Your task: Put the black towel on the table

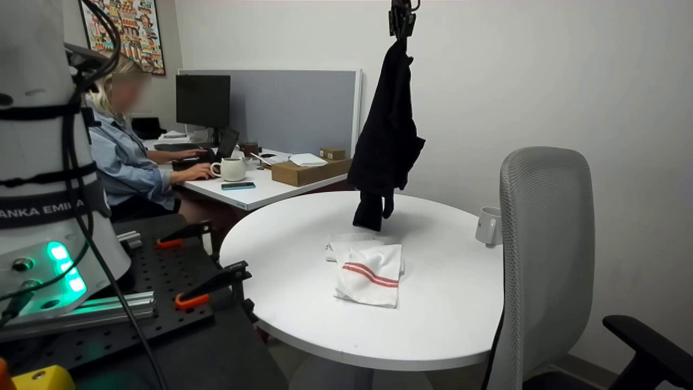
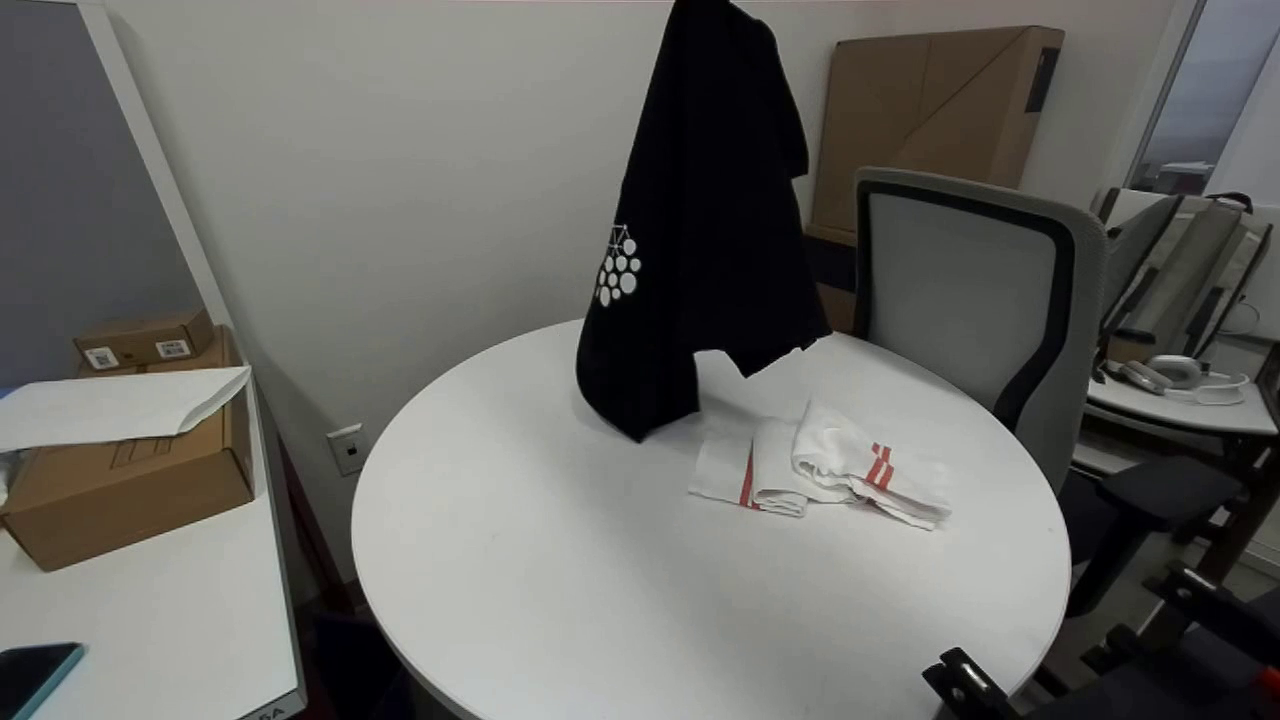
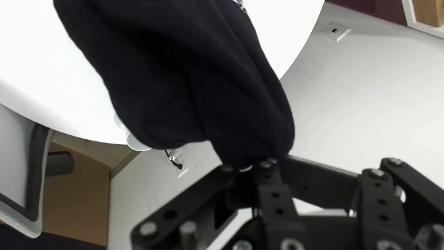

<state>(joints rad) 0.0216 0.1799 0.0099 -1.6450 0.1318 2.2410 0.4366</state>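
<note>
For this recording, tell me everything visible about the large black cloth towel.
The large black cloth towel looks soft and floppy, with a print of white circles near one side. Pinched at its top in the black, jointed, metal-looking gripper, it hangs in folds, widening downward to an uneven lower edge with pointed corners. It is over the round, smooth white table; whether its lowest corner touches the table is unclear.

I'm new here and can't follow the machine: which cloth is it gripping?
The black towel, printed with white circles; it hangs from the gripper. The white cloth with red stripes lies on the round table, not held.
</note>
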